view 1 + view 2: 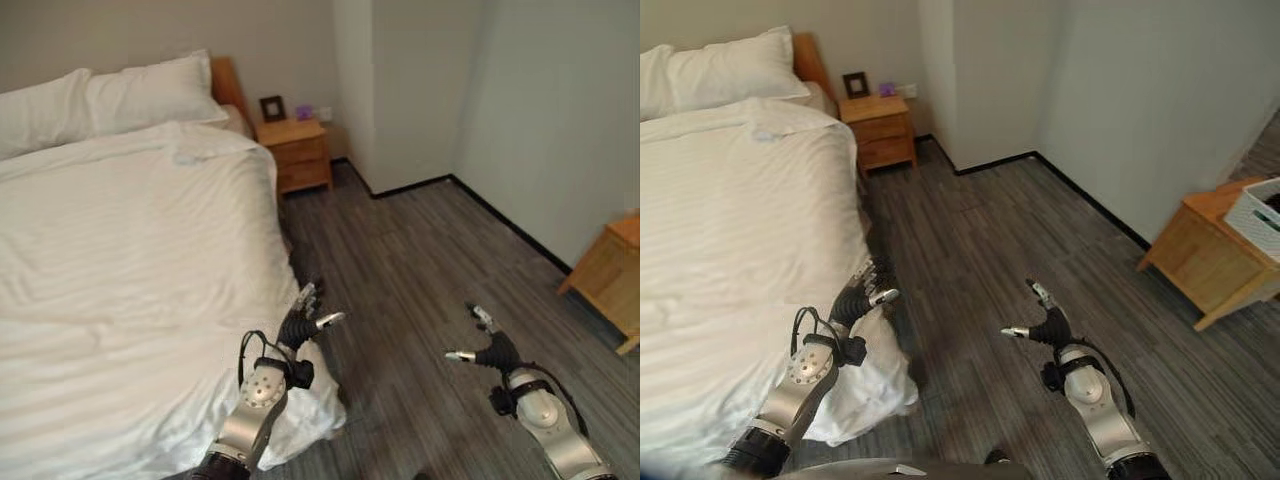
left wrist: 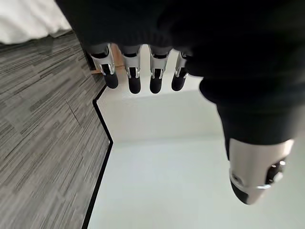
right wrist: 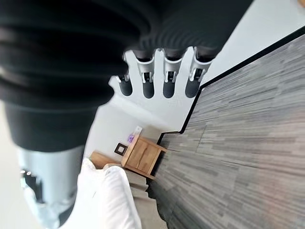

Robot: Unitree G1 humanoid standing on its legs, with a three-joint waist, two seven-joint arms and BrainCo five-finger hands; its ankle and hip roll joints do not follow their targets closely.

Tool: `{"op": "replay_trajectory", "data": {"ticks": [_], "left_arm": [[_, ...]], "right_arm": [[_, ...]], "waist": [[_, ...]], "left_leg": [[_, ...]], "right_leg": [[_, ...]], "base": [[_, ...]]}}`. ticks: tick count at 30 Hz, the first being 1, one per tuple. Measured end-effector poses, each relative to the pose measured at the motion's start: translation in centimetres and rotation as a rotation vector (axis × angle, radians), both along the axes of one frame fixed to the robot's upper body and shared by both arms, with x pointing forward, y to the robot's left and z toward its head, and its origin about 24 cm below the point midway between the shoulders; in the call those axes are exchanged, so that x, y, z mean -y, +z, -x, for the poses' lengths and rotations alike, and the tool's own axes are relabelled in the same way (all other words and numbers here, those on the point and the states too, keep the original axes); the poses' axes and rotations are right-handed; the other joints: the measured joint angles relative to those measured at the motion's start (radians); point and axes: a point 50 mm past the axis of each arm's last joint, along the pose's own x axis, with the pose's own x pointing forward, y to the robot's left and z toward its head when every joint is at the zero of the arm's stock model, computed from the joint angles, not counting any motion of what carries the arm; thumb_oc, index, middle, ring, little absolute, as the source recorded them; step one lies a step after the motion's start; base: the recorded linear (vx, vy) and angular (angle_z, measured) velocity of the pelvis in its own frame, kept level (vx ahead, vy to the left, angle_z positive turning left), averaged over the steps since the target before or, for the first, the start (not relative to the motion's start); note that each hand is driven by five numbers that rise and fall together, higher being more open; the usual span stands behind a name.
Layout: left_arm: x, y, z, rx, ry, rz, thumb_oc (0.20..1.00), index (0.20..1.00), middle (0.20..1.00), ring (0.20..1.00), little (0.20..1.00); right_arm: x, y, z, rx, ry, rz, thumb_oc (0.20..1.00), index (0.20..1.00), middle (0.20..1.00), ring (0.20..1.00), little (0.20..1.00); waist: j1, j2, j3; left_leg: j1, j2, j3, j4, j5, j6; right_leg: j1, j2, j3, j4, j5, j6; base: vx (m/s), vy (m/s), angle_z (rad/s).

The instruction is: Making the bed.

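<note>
So the bed (image 1: 120,260) is taking up the whole 9 to 10 o'clock side of the head view, with a white duvet (image 1: 140,300) lying pretty smooth over it and its near corner drooping down onto the grey plank floor (image 1: 420,260) at about 6 o'clock. Two white pillows (image 1: 110,95) are sitting at the head end, up around 11 o'clock, against a wooden headboard (image 1: 226,80). The left hand (image 1: 300,325) is hovering right at that near duvet corner, fingers (image 2: 131,78) straight and spread wide with the thumb out to the side, holding nothing; I can't tell if it's actually touching the cloth. The right hand (image 1: 492,345) is hanging over bare floor at about 4 o'clock, well apart from the bed, also spread wide and empty, and its fingers (image 3: 169,81) are showing straight in its own wrist view. A wooden nightstand (image 1: 297,152) is standing just beside the bed at 12 o'clock with a small dark picture frame (image 1: 272,107) on top. Another wooden side table (image 1: 1210,255) is sitting by the wall at 3 o'clock, carrying a white basket (image 1: 1262,215).
</note>
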Motion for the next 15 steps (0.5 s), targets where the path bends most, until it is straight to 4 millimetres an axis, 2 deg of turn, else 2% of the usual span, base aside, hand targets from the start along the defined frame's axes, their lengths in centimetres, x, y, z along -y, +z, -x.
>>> {"op": "replay_trajectory", "data": {"ticks": [1, 2, 3, 5, 6, 7, 8, 10, 11, 12, 13, 14, 15], "left_arm": [[0.2, -0.1, 0.1, -0.003, -0.003, 0.007, 1.000, 1.000, 1.000, 1.000, 1.000], [0.6, -0.2, 0.4, -0.008, 0.003, 0.029, 1.000, 1.000, 1.000, 1.000, 1.000], [1.3, -0.2, 0.5, -0.006, -0.005, 0.054, 1.000, 1.000, 1.000, 1.000, 1.000], [1.8, -0.3, 0.4, -0.010, -0.022, 0.060, 1.000, 1.000, 1.000, 1.000, 1.000], [2.0, -0.2, 0.3, -0.006, -0.032, 0.057, 1.000, 1.000, 1.000, 1.000, 1.000], [2.2, -0.1, 0.0, -0.002, -0.039, 0.054, 1.000, 1.000, 1.000, 1.000, 1.000], [2.2, -0.1, -0.1, 0.001, -0.037, 0.052, 1.000, 1.000, 1.000, 1.000, 1.000], [2.0, -0.6, -0.1, -0.017, -0.024, 0.045, 1.000, 1.000, 1.000, 1.000, 1.000], [1.9, -0.8, -0.1, -0.026, -0.017, 0.041, 1.000, 1.000, 1.000, 1.000, 1.000], [1.9, -1.0, -0.1, -0.036, -0.008, 0.039, 1.000, 1.000, 1.000, 1.000, 1.000], [2.0, -1.0, -0.1, -0.037, -0.009, 0.042, 1.000, 1.000, 1.000, 1.000, 1.000], [2.2, -0.9, -0.2, -0.035, -0.009, 0.048, 1.000, 1.000, 1.000, 1.000, 1.000], [2.5, -0.7, -0.5, -0.028, -0.008, 0.057, 1.000, 1.000, 1.000, 1.000, 1.000]], "right_arm": [[0.1, 0.0, 0.0, -0.002, 0.002, 0.008, 1.000, 1.000, 1.000, 1.000, 1.000], [0.2, 0.1, -0.1, 0.000, 0.009, 0.016, 1.000, 1.000, 1.000, 1.000, 1.000], [0.3, 0.3, -0.3, 0.002, 0.017, 0.032, 1.000, 1.000, 1.000, 1.000, 1.000], [0.4, 0.0, 0.0, -0.022, 0.030, 0.043, 1.000, 1.000, 1.000, 1.000, 1.000], [0.2, -0.2, 0.1, -0.029, 0.035, 0.040, 1.000, 1.000, 1.000, 1.000, 1.000], [-0.1, -0.3, 0.1, -0.031, 0.038, 0.031, 1.000, 1.000, 1.000, 1.000, 1.000], [-0.2, -0.3, 0.0, -0.028, 0.034, 0.023, 1.000, 1.000, 1.000, 1.000, 1.000], [-0.8, -0.5, -0.2, -0.028, 0.038, 0.005, 1.000, 1.000, 1.000, 1.000, 1.000], [-1.1, -0.6, -0.4, -0.029, 0.045, 0.001, 1.000, 1.000, 1.000, 1.000, 1.000], [-1.5, -0.4, -1.1, -0.020, 0.054, -0.003, 1.000, 1.000, 1.000, 1.000, 1.000], [-1.6, -0.3, -1.3, -0.013, 0.056, -0.002, 1.000, 1.000, 1.000, 1.000, 1.000], [-1.6, -0.2, -1.5, -0.006, 0.058, -0.002, 1.000, 1.000, 1.000, 1.000, 1.000], [-1.7, 0.0, -1.7, 0.006, 0.053, -0.001, 1.000, 1.000, 1.000, 1.000, 1.000]], "waist": [[0.003, -0.007, 0.005], [0.011, -0.011, 0.008], [0.040, -0.022, 0.033], [0.040, -0.014, 0.057], [0.034, -0.013, 0.065], [0.028, -0.025, 0.077], [0.029, -0.028, 0.079], [0.049, -0.026, 0.081], [0.056, -0.027, 0.084], [0.077, -0.016, 0.103], [0.084, -0.010, 0.110], [0.093, -0.005, 0.116], [0.106, -0.004, 0.131]], "left_leg": [[-0.052, -0.024, -0.064, 0.053, -0.014, -0.007], [-0.088, -0.096, -0.143, 0.057, -0.074, -0.018], [-0.114, -0.205, -0.223, -0.006, -0.116, -0.005], [-0.128, -0.223, -0.163, -0.138, -0.106, 0.009], [-0.134, -0.226, -0.139, -0.221, -0.092, 0.028], [-0.116, -0.254, -0.126, -0.387, -0.072, 0.052], [-0.116, -0.270, -0.125, -0.454, -0.055, 0.071], [-0.100, -0.312, -0.189, -0.584, -0.039, 0.079], [-0.097, -0.327, -0.220, -0.618, -0.032, 0.075], [-0.110, -0.340, -0.257, -0.619, -0.013, 0.091], [-0.124, -0.339, -0.260, -0.619, -0.004, 0.078], [-0.135, -0.334, -0.241, -0.619, 0.003, 0.078], [-0.145, -0.325, -0.192, -0.619, 0.010, 0.088]], "right_leg": [[-0.006, -0.001, 0.032, 0.006, 0.013, -0.017], [-0.032, -0.016, 0.073, 0.013, 0.017, -0.008], [-0.057, -0.036, 0.129, 0.012, 0.029, -0.008], [-0.046, -0.009, 0.138, 0.000, 0.027, -0.016], [-0.037, 0.008, 0.144, -0.001, 0.012, -0.019], [-0.034, 0.022, 0.144, -0.001, 0.001, -0.023], [-0.033, 0.031, 0.147, -0.001, -0.005, -0.020], [-0.032, 0.044, 0.177, -0.001, -0.013, -0.023], [-0.030, 0.050, 0.193, -0.001, -0.014, -0.024], [-0.019, 0.063, 0.206, -0.001, -0.020, -0.026], [-0.011, 0.070, 0.209, -0.001, -0.030, -0.025], [-0.003, 0.074, 0.208, -0.001, -0.037, -0.021], [0.019, 0.075, 0.205, -0.002, -0.049, -0.017]], "base": [[-0.03, -0.064, -0.95], [0.11, -0.024, -1.20], [0.13, 0.004, -1.31], [0.16, 0.044, -0.72], [0.21, 0.064, -0.13], [0.21, 0.034, -0.13], [0.30, 0.045, -0.16], [0.16, 0.017, -0.27], [0.26, 0.043, -0.44], [0.37, 0.084, -0.31], [0.40, 0.114, -0.22], [0.36, 0.124, 0.03], [0.25, 0.085, 0.15]]}}
